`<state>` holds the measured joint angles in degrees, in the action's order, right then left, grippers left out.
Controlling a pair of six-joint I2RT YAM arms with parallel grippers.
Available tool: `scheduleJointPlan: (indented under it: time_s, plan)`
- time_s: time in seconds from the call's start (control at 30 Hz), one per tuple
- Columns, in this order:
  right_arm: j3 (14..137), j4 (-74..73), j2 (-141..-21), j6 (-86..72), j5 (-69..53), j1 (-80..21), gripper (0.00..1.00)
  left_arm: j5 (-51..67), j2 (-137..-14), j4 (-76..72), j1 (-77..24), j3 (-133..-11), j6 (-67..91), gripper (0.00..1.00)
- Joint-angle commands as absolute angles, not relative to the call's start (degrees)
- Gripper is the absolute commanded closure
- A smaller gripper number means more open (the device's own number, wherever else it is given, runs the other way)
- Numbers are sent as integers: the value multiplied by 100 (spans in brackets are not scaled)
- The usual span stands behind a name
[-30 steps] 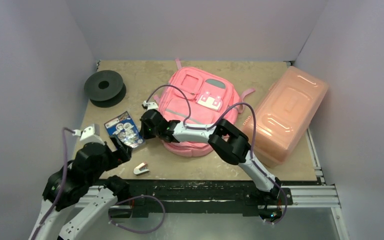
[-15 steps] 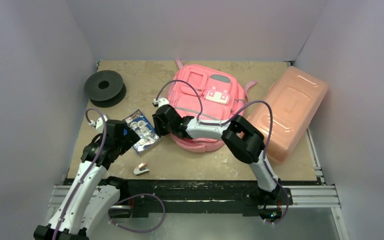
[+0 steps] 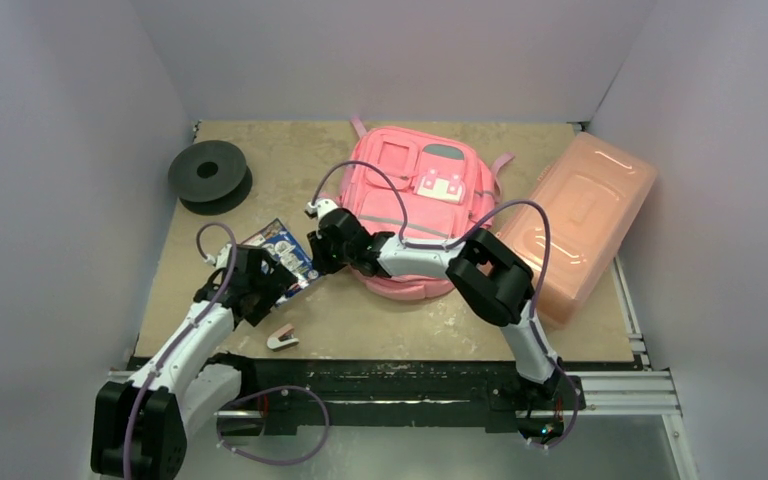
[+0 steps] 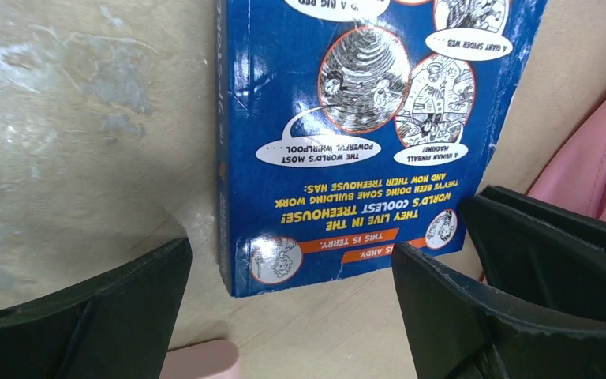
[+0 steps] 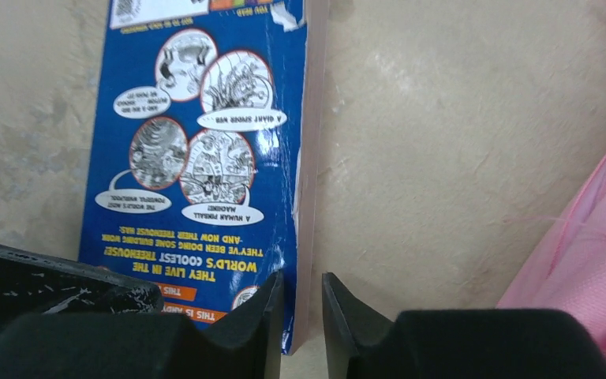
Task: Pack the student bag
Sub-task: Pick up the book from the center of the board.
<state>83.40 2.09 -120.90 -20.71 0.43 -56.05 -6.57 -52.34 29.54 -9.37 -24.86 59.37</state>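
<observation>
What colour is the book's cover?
The book is blue with yellow lettering and black-and-white cartoon circles; clearest in the left wrist view.

A student bag [image 3: 400, 160] is lying toward the back of the table [image 3: 280, 160], near its middle. 1 lidded box [image 3: 575, 225] is resting just beside the bag on its right. A book [image 3: 280, 243] is lying flat just left of the bag's near end. A spool [image 3: 208, 172] is sitting at the far left, well apart from the book, and 1 small object [image 3: 282, 338] is lying in front of the book, near the table's front edge.
</observation>
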Motion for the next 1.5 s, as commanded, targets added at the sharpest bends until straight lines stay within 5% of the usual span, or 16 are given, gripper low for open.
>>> scheduleJointPlan:
  time_s: [0.0, 0.17, 0.43, 0.8, 1.03, 1.47]
  plan:
    - [8508, 166, -12392, -1969, 230, -5572, 76, -311, -5497, 2206, -888, -2320, 6279, 2]
    - [8429, 27, -12686, -2029, 300, -5572, 87, -330, -5388, 2046, -888, -2201, 6360, 5]
    - [8279, 185, -12872, -2215, 43, -5572, 96, -27, -4939, 1430, -888, -2321, 6331, 25]
    - [8280, 255, -12923, -2223, 9, -5563, 98, -121, -4199, 1451, -888, -2448, 6792, 31]
    - [8194, 401, -12894, -2332, -288, -5563, 98, -236, -4505, 604, -888, -2098, 7588, 46]
    - [8166, 587, -12912, -2452, -659, -5572, 99, -515, -4001, -390, -888, -1940, 7731, 59]
